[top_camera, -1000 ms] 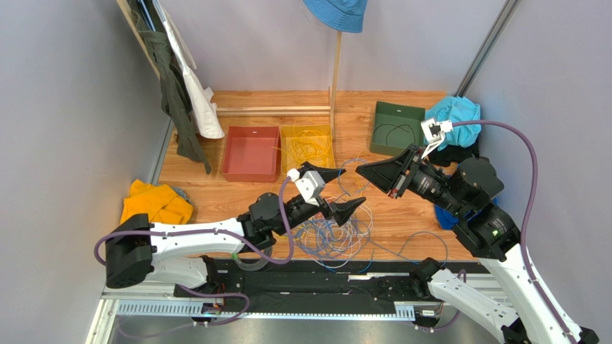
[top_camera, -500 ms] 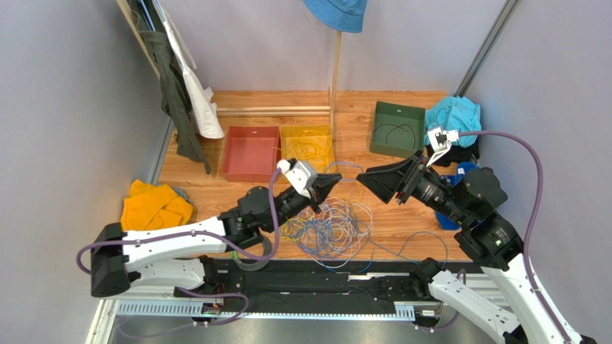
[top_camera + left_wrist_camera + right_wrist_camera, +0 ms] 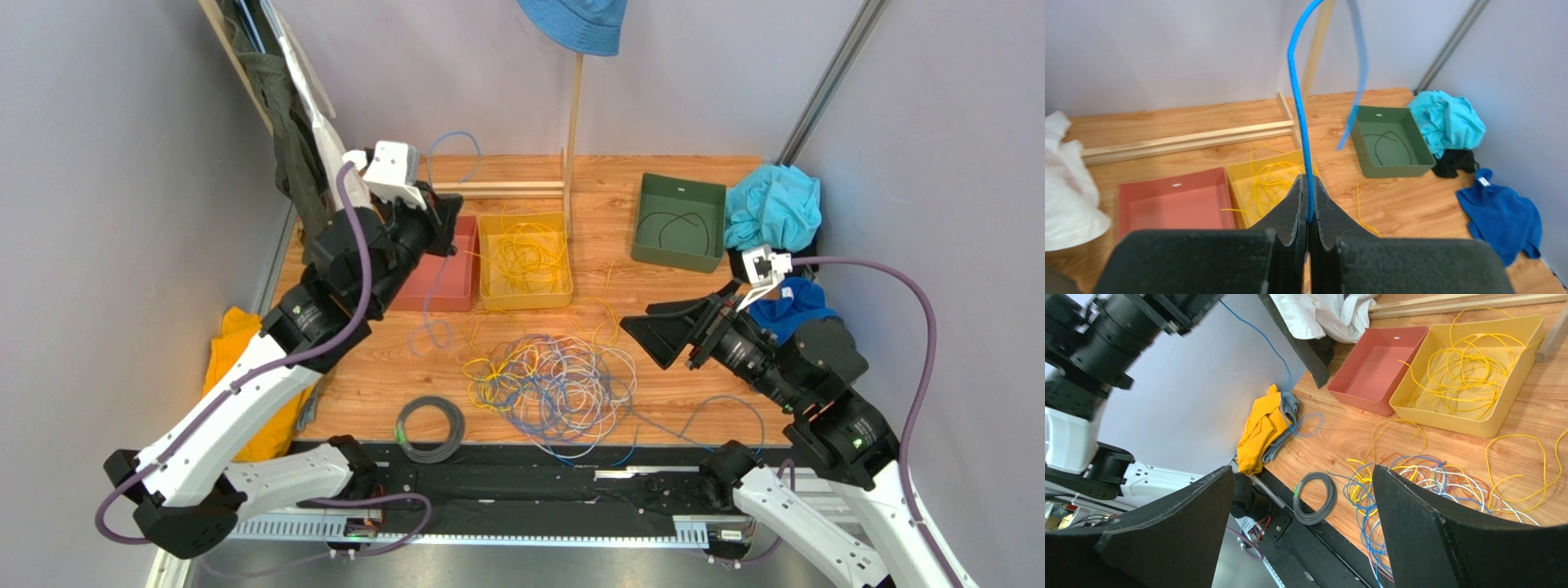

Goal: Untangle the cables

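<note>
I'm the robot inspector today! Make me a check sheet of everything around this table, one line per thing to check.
Surface: wooden table, no spills seen.
Job's things: cables tangled in one heap mid-table, yellow, blue, pale; red tray empty; yellow tray holds yellow wires; green tray.
Clutter: grey coil with green tag; yellow cloth; teal cloth; blue cloth.
Grippers: left gripper shut on blue cable, raised; right gripper open, empty.
Cables: purple hoses along both arms.
Surroundings: grey walls, hanging clothes, blue hat above wooden post.

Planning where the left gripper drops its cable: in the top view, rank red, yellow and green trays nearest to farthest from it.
1. red tray, just beside the left gripper
2. yellow tray, centre
3. green tray, far right
</note>
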Available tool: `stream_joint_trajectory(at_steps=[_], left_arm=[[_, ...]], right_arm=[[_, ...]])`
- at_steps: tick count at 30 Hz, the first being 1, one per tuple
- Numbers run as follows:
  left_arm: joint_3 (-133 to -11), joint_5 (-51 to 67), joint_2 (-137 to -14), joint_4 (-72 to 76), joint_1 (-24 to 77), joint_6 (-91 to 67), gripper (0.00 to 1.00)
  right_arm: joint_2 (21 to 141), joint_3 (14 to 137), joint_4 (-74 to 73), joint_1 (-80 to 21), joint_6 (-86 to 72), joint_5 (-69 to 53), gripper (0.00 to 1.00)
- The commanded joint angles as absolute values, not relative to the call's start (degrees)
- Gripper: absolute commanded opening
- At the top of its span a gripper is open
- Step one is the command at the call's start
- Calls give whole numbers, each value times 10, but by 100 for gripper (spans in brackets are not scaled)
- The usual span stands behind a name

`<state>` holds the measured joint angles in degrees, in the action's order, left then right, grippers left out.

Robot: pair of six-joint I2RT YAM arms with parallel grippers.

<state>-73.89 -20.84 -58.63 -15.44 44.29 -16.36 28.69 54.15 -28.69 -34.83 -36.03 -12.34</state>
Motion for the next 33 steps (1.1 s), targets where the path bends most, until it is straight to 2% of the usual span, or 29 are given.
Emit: stream_joint_trajectory(at_steps=[1, 8, 19, 27, 33], left_arm=[[-795, -229, -614, -233, 411, -153, 0], [-840, -198, -665, -222, 333, -122, 0], [-832, -99, -758, -142, 215, -146, 0], [-841, -91, -814, -99, 182, -134, 0], [-804, -104, -830, -8, 179, -113, 0]], right_arm=[[294, 537, -295, -351, -337, -123, 86], [301, 524, -289, -351, -323, -123, 86], [302, 513, -284, -351, -330, -142, 84], [287, 449, -260, -351, -343, -135, 83], [277, 406, -228, -351, -361, -142, 82]])
